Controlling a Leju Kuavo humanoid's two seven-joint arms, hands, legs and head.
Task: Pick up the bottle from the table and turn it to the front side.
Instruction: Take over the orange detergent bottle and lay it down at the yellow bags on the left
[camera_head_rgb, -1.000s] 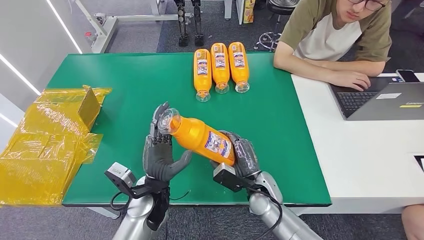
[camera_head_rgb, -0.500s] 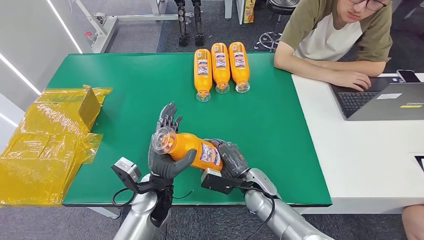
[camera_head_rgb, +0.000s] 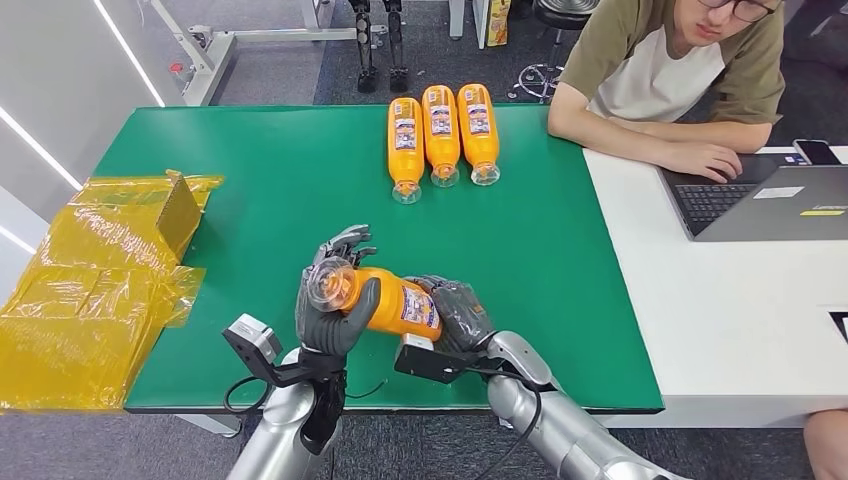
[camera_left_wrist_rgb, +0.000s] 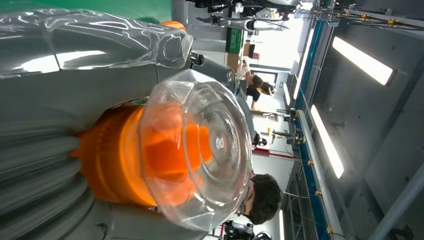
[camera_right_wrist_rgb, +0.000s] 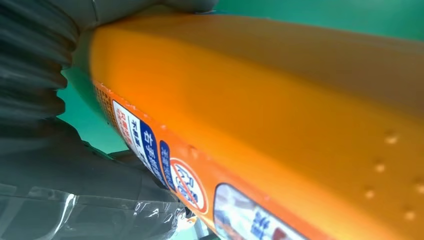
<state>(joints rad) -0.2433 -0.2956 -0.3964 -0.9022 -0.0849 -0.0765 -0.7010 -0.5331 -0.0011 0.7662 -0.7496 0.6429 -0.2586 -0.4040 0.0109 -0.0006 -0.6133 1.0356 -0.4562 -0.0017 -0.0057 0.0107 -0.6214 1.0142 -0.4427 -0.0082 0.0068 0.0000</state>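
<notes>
One orange bottle (camera_head_rgb: 385, 298) was held above the near edge of a green table (camera_head_rgb: 270, 190), lying on its side with its clear cap (camera_head_rgb: 329, 283) pointing left and tilted up. Both of the robot's hands gripped it. The left hand (camera_head_rgb: 332, 305) wrapped the neck end just behind the cap, thumb across the near side and fingers curled over the far side. The right hand (camera_head_rgb: 455, 312) closed around the bottom end, beside the printed label (camera_head_rgb: 418, 309), which faced up and toward the robot.

From the left wrist, the cap (camera_left_wrist_rgb: 200, 150) showed end-on, with grey fingers (camera_left_wrist_rgb: 65, 75) pressed against the orange neck. From the right wrist, the bottle's orange side (camera_right_wrist_rgb: 280, 100) and label edge (camera_right_wrist_rgb: 165, 165) showed close up.

Three more orange bottles (camera_head_rgb: 440, 131) lay side by side at the far edge of the table, caps pointing near. Crumpled yellow plastic wrapping (camera_head_rgb: 90, 290) sat at the left. On the right, a person (camera_head_rgb: 670, 80) sat at a white table (camera_head_rgb: 720, 300) with one laptop (camera_head_rgb: 760, 200) and one phone (camera_head_rgb: 815, 151).
</notes>
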